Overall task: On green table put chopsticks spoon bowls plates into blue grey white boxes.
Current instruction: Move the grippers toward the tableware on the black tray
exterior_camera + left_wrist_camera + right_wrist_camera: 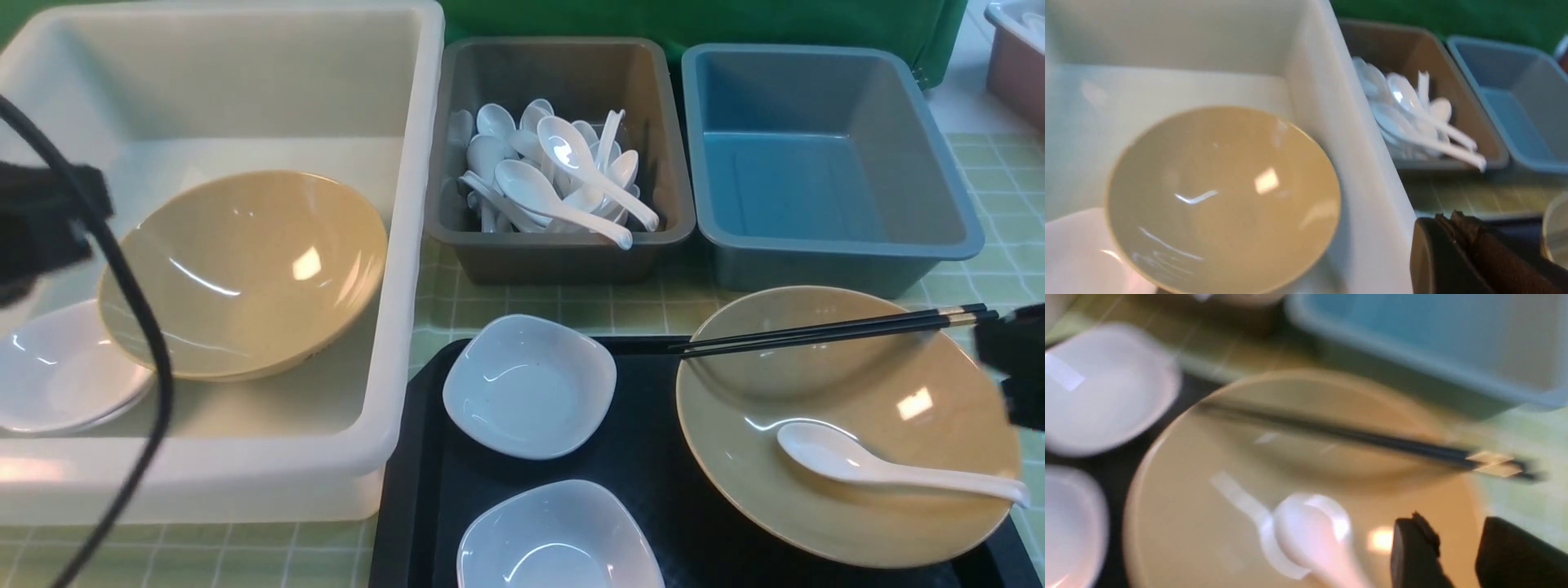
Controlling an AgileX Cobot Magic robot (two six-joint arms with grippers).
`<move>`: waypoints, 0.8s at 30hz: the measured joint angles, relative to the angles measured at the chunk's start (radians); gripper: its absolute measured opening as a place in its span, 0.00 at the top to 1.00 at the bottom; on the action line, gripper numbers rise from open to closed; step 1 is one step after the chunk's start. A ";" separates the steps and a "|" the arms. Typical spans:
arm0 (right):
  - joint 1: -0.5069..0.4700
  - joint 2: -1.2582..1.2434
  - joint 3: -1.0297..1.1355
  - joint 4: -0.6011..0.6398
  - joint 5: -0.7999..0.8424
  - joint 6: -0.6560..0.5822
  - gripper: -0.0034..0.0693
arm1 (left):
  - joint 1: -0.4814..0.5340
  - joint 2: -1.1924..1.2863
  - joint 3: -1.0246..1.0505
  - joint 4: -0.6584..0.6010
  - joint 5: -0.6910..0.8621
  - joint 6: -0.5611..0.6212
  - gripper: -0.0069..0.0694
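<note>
On the black tray, a tan bowl (849,425) holds a white spoon (882,469), and black chopsticks (833,331) lie across its far rim. Two white plates (529,384) (559,539) sit beside it. My right gripper (1453,524) hovers open and empty over that bowl's right edge, near the chopsticks' (1372,439) banded ends. My left gripper (1447,218) is shut on nothing, beside the white box (408,245), which holds another tan bowl (245,273) and a white plate (57,376). The grey box (563,253) holds several spoons. The blue box (824,163) is empty.
The black tray (653,490) lies on the green table (571,306) in front of the grey and blue boxes. A black cable (139,327) hangs across the white box. A pinkish-brown tub (1016,57) stands at the far right.
</note>
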 joint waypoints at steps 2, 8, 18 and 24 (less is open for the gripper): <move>0.034 0.050 -0.041 0.037 0.073 -0.036 0.63 | -0.058 0.006 0.020 0.000 -0.016 0.044 0.91; 0.104 0.191 -0.200 0.090 0.184 -0.320 0.61 | -0.293 0.012 0.063 0.000 -0.091 0.150 0.91; 0.104 0.386 -0.308 0.068 0.167 -1.028 0.48 | -0.457 0.020 0.089 -0.003 -0.137 0.228 0.91; 0.104 0.490 -0.309 -0.024 0.152 -1.104 0.43 | -0.457 0.035 0.089 -0.003 -0.136 0.230 0.91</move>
